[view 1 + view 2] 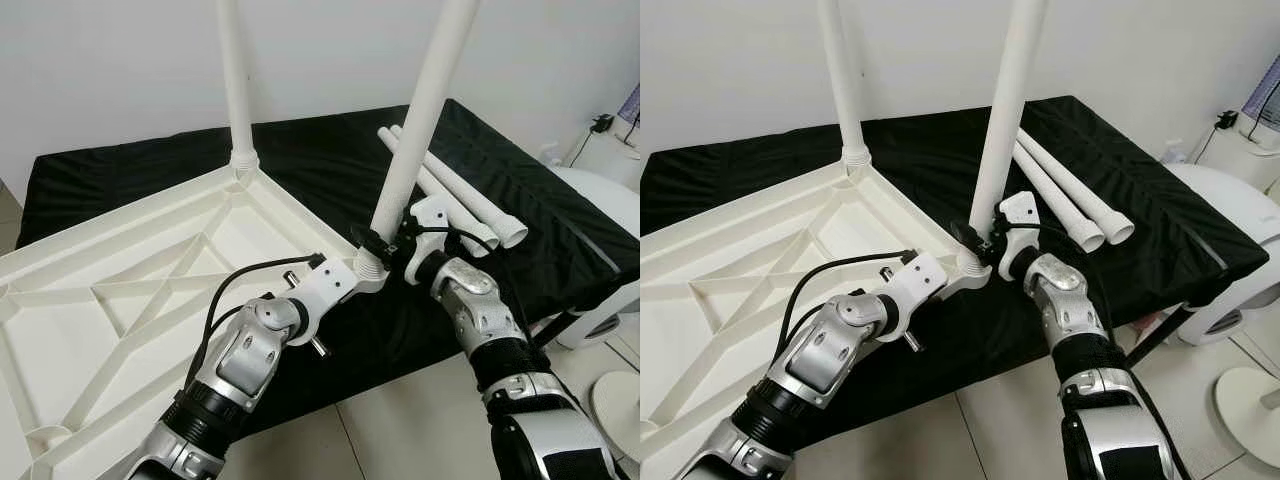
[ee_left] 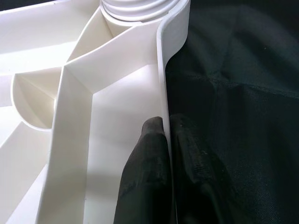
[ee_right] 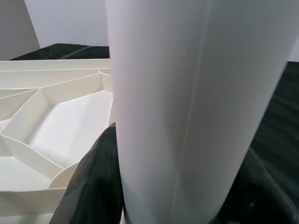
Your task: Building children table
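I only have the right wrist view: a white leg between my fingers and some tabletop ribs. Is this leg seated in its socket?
Observer: The leg stands nearly upright, its foot in the near corner socket of the upside-down tabletop. The right pincer grips it just above the socket.
Operator: What is the left arm doing?
Observer: The left pincer is pinched on the tabletop's rim, just beside that corner.
Operator: Any other legs fitted?
Observer: One, the far leg, stands in the far corner socket.
Operator: How many are left?
Observer: Two spare legs lie side by side on the black cloth, to the robot's right.
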You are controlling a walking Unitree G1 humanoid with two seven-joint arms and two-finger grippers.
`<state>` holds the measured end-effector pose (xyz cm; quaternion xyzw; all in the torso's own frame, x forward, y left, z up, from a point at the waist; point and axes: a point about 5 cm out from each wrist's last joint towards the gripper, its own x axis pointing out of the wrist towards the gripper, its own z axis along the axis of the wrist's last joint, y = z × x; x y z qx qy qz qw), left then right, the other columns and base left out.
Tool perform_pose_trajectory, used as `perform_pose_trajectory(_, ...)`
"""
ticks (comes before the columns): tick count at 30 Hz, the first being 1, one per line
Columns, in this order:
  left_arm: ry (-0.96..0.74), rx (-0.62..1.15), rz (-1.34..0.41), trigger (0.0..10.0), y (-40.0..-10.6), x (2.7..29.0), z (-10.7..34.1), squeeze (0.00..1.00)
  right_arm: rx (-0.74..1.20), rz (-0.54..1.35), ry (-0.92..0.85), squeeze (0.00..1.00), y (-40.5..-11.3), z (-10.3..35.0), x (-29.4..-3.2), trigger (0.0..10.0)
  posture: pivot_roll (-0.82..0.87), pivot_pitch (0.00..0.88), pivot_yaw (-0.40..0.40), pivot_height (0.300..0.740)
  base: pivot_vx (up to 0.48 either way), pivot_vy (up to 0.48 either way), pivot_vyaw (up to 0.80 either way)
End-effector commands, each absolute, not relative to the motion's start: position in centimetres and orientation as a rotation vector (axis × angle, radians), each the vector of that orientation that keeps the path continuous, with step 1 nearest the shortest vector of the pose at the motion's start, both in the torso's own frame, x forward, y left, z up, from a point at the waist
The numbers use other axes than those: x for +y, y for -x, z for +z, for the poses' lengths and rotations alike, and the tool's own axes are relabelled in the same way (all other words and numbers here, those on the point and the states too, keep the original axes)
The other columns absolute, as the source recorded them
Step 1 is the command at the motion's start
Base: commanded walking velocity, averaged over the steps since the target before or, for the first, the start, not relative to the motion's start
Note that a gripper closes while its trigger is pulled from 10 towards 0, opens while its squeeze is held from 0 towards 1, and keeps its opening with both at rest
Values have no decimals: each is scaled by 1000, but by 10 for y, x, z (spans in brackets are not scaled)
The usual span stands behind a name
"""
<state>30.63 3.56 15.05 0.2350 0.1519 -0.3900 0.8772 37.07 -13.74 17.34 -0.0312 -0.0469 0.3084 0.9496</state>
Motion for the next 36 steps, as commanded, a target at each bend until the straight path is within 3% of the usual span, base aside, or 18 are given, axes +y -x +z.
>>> perform_pose_trajectory(1, -498, 222, -816, 10000, -303, 28, 168, 0, 65, 534, 53, 0, -364, 135, -148, 10000, -67, 91, -2, 740, 0, 0, 0)
perform_pose_trajectory(36, -490, 225, -814, 10000, -301, 27, 168, 0, -76, 119, -12, 0, -351, 140, -127, 10000, -61, 100, -8, 740, 0, 0, 0)
